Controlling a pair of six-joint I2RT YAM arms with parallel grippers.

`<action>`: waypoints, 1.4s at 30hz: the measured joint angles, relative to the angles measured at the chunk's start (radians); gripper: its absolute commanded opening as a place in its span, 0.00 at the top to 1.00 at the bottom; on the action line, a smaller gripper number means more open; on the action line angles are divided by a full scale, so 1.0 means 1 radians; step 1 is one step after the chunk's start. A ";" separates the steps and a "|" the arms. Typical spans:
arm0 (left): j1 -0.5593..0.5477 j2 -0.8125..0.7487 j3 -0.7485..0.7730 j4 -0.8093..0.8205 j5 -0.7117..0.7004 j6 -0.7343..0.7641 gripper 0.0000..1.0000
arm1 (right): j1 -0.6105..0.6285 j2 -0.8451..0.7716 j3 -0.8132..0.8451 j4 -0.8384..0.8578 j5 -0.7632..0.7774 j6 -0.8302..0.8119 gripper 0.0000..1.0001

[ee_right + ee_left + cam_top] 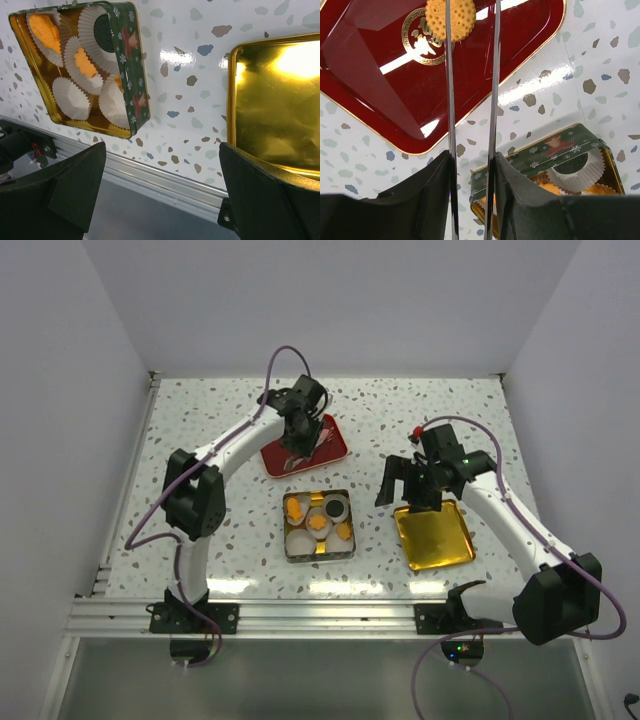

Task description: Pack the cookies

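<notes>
We logged the left end effector [297, 448] half-spread over an orange cookie [462, 17] on the red tray [380, 100], 12 o'clock of the tin [540, 155] holding other cookies [317, 525]; right end effector [407, 498] spread wide.

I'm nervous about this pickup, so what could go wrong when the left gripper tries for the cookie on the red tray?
1. The cookie lines up with one side of the left gripper, not its middle, so closing may shove it across the glossy red tray instead of pinching it.
2. That gripper's tips are very thin. A small cookie caught by its edge could crack or drop before reaching the tin.
</notes>
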 measured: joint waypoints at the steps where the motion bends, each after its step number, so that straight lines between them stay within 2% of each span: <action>1: 0.001 -0.004 0.006 -0.007 -0.002 0.000 0.67 | 0.000 0.000 0.002 0.000 0.000 0.000 0.01; 7: 0.010 -0.084 0.047 -0.045 -0.013 -0.001 0.67 | 0.000 0.000 0.022 -0.002 -0.006 0.000 0.01; 15: 0.012 -0.339 -0.019 -0.051 -0.013 -0.003 0.66 | 0.000 0.000 0.066 -0.007 -0.005 0.000 0.01; 18: 0.012 -0.464 -0.108 -0.045 0.000 -0.006 0.66 | 0.000 0.000 0.080 -0.010 -0.003 0.000 0.01; 24: 0.012 -0.713 -0.399 -0.045 0.050 -0.036 0.66 | 0.000 0.000 0.105 -0.011 -0.002 0.000 0.01; 31: 0.011 -0.919 -0.639 -0.060 0.113 -0.084 0.67 | 0.000 0.000 0.106 -0.010 -0.002 0.002 0.01; 42: -0.034 -1.155 -0.845 -0.088 0.222 -0.194 0.69 | 0.000 -0.010 0.081 0.017 0.005 0.020 0.01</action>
